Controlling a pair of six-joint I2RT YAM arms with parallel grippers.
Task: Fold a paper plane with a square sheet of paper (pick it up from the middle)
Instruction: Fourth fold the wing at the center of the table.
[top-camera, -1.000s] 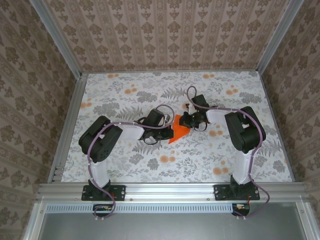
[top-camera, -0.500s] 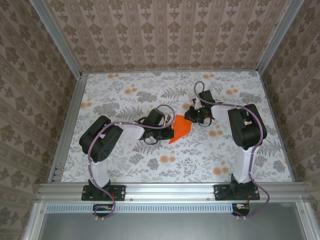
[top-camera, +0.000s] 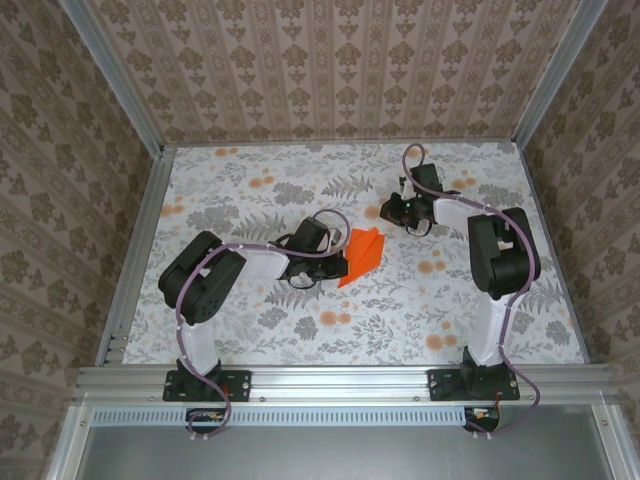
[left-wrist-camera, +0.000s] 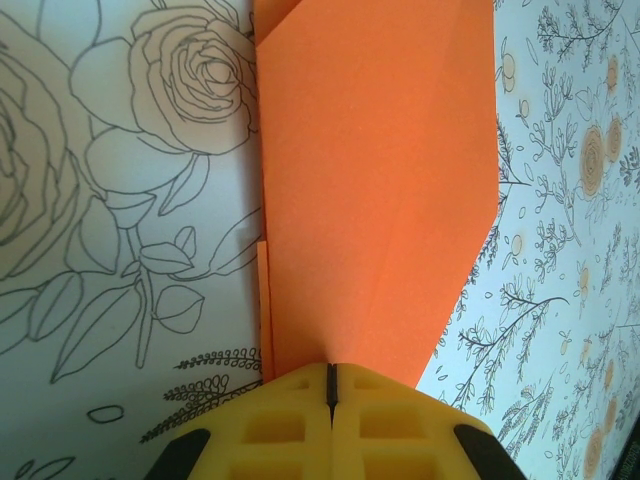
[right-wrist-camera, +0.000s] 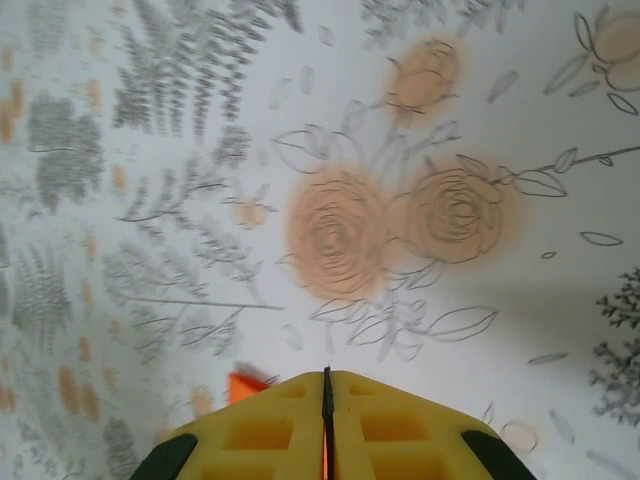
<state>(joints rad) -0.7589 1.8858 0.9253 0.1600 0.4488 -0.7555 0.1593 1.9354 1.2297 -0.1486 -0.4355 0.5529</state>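
Sheet: the folded orange sheet (top-camera: 362, 252) (left-wrist-camera: 380, 180) lies on the floral tablecloth (top-camera: 250, 330) near the middle of the table, between the two grippers.
Sheet shape: plain bright orange, folded down to a narrow four-sided piece. From overhead one point aims toward the far wall and a crease runs along its length.
Sheet close up: in the left wrist view its broad face runs from the fingertips to the top edge. It has a straight fold along one side, an angled corner on the other, and a thin strip of a lower layer showing beside the straight fold.
Left gripper: the left gripper (top-camera: 338, 266) (left-wrist-camera: 330, 378) reaches in from the left and meets the sheet at its near-left edge.
Left fingers: the yellow fingers (left-wrist-camera: 290, 420) are pressed together with only a dark seam between them. The tips sit right at the paper's edge, and I cannot tell whether any paper is nipped in that seam.
Right gripper: the right gripper (top-camera: 390, 212) (right-wrist-camera: 325, 385) hangs over the cloth beyond and to the right of the sheet, near its far point, and looks apart from it from overhead.
Right fingers: the yellow fingers (right-wrist-camera: 270, 430) are pressed together. A blurred orange corner peeks out beside the tips, and pale printed roses lie ahead.
Surroundings: patterned wallpaper panels (top-camera: 330, 70) stand on three sides, and an aluminium rail (top-camera: 340, 380) carries both arm bases.
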